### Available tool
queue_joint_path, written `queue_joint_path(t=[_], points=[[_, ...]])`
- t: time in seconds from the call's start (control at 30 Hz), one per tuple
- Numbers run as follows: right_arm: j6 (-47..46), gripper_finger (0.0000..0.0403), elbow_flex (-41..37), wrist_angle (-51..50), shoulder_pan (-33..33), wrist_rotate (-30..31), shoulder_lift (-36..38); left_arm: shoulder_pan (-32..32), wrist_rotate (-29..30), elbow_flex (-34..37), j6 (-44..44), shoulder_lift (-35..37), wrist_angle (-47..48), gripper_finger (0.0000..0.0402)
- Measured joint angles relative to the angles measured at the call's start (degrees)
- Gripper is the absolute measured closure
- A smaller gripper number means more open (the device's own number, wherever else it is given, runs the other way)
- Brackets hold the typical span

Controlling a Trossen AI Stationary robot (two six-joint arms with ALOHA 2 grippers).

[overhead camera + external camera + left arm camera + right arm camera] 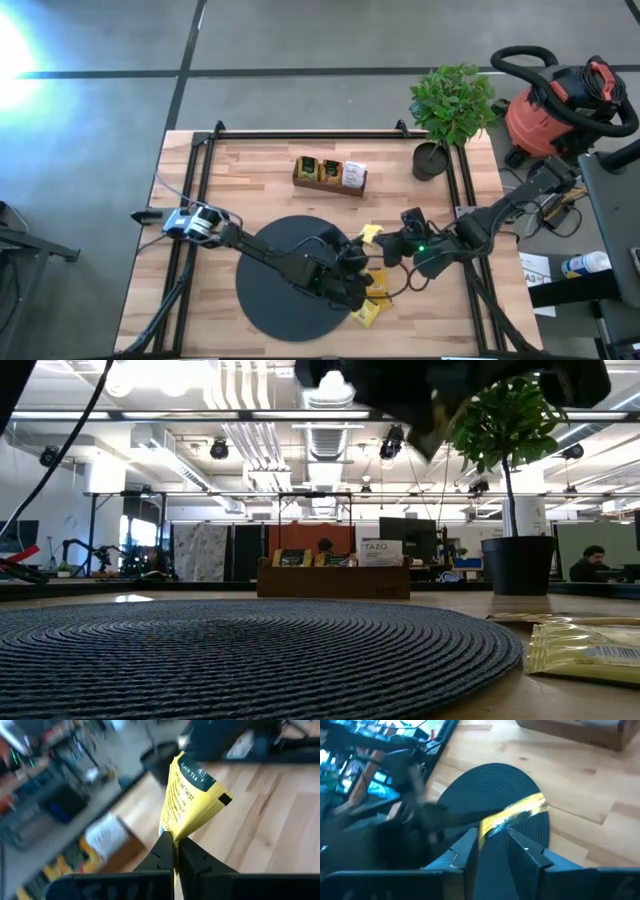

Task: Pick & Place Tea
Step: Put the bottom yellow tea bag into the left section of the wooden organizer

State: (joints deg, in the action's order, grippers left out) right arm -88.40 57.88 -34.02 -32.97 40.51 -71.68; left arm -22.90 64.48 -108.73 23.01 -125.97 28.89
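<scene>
A yellow tea sachet (372, 234) hangs in the air beside the right rim of the black disc (290, 290). My left gripper (174, 837) reaches in from the left and is shut on it. My right gripper (492, 837) comes from the right and is open, a finger on either side of the same sachet (515, 815), seen edge-on. More yellow sachets (376, 285) (365, 314) lie flat on the table by the disc's right edge; one (585, 650) shows in the low view. My left gripper pinches the sachet's nearest edge (170, 831) between its two fingers. The fingers come from the table's left, slanting a little downward. The sachet stands out beyond the fingertips, creased along its middle and lifted clear of the table. My right gripper: whether a finger touches the sachet, I cannot tell.
A brown wooden tray (330, 173) with upright tea packets stands at the far middle of the table. A potted plant (445, 110) stands at the far right corner. Black rails run along the table's left, right and far sides.
</scene>
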Motion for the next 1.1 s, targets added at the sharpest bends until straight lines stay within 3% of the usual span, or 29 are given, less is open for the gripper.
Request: queue_joint_path(t=[0.13,0.3,0.57,0.67,0.83,1.1], points=[[6.3,0.0286,0.0,-0.4,0.0,0.0,2.0,0.7,-4.7,0.1,13.6,0.4,11.3,0.0399],[18.3,0.0268,0.0,-0.5,-0.5,-0.2,3.8,1.0,-11.6,0.2,21.0,2.1,17.9,0.0399],[35.4,0.0275,0.0,-2.7,-2.0,-12.0,5.0,2.4,-26.9,0.8,14.7,10.8,18.2,0.0399],[41.8,0.0279,0.0,-1.7,-3.1,-13.4,5.0,2.7,-34.0,3.3,10.5,16.1,16.7,0.0399],[47.9,0.0286,0.0,0.7,-3.4,-13.4,5.0,3.2,-46.8,13.4,5.6,26.5,6.7,0.0399],[61.3,0.0295,0.0,17.6,0.7,-10.8,2.7,5.6,-47.7,41.3,6.5,44.3,-17.3,0.0399]])
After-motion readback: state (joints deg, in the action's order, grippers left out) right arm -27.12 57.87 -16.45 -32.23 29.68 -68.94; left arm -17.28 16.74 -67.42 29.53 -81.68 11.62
